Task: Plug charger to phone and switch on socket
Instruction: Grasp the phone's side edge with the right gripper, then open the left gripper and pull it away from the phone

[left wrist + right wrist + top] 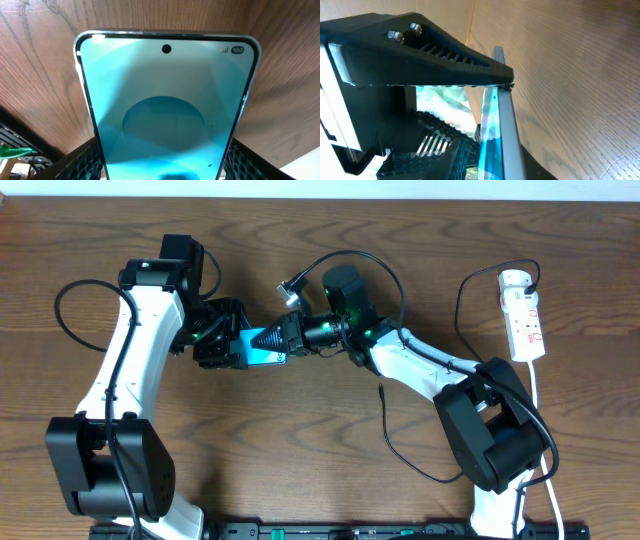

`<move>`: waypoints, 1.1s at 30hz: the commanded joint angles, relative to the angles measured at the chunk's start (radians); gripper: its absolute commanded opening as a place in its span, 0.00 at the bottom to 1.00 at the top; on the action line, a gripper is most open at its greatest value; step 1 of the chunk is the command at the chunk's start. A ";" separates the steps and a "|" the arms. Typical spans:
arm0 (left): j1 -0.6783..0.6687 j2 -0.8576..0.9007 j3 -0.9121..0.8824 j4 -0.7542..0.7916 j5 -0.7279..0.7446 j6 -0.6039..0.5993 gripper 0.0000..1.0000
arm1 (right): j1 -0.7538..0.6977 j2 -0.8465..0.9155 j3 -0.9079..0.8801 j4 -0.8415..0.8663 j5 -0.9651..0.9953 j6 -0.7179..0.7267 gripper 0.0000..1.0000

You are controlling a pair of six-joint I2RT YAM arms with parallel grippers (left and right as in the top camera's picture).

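The phone, with its turquoise screen, is held above the table's middle between both arms. My left gripper is shut on its side edges; the left wrist view shows the screen filling the space between the fingers. My right gripper is closing around the phone's other end. In the right wrist view the phone stands edge-on between the fingers, which are still a little open around it. The charger's plug tip lies free on the table, its black cable looping towards the socket at the far right.
The socket's white cord runs down the right side past the right arm's base. The arms' own black cables loop above the right wrist and left of the left arm. The wooden table's far edge is at the top.
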 commanded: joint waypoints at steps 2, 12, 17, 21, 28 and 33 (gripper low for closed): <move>0.005 -0.002 0.003 -0.008 0.010 -0.008 0.07 | 0.010 -0.002 0.003 -0.014 0.000 -0.013 0.22; 0.005 -0.002 0.003 -0.008 0.005 0.006 0.07 | 0.010 -0.002 0.003 -0.014 0.001 -0.013 0.13; 0.005 -0.002 0.003 -0.008 0.005 0.007 0.07 | 0.010 -0.002 0.003 -0.014 0.001 -0.013 0.08; 0.005 -0.002 0.003 -0.008 0.005 0.010 0.07 | 0.010 -0.002 0.003 -0.014 0.001 -0.013 0.01; 0.005 -0.002 0.003 -0.007 -0.014 0.011 0.07 | 0.010 -0.002 0.003 -0.014 0.001 -0.013 0.01; 0.005 -0.002 0.003 0.017 -0.013 0.023 0.17 | 0.010 -0.002 0.003 -0.020 0.000 -0.013 0.01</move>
